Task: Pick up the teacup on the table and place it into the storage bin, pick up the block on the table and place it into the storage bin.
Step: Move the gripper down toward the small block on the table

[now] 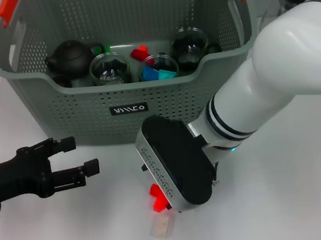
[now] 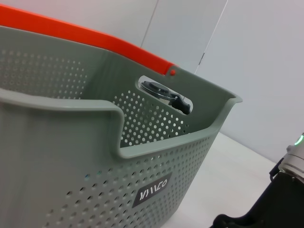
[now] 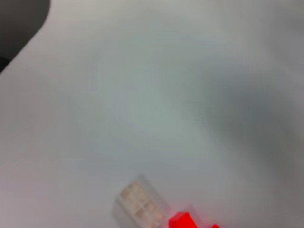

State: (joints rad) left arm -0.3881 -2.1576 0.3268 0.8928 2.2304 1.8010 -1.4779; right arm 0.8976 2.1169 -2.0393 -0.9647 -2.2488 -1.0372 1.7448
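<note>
Standing near the middle of the white table [image 1: 312, 194], toward its far side, is the large grey-green perforated plastic storage bin [image 1: 88, 109], with orange handle ends at its top corners and a small black label with white lettering [image 1: 129, 109] on the front wall. The front rim dips in the middle. Inside, along the front wall: a dark round teapot [image 1: 70, 58], three clear glass teacups [image 1: 109, 67], and small red, blue and green blocks among them.

Right arm, white with a black-faced wrist housing, reaches across in front of the bin and down to the table. Right tool [image 1: 160, 206] is low over the table; its fingers are spread. A small bright red block [image 1: 158, 202] shows at the lower edge of the housing. It is not gripped. Just beside it on the table lies a small pale, translucent rectangular block [image 1: 162, 228]; the right wrist view shows the pale piece with a studded top touching the red one.

Left tool [image 1: 77, 161], black, is held nearly level above the table well left of the red block, in front of the bin's left part, fingers spread, nothing between them.
</note>
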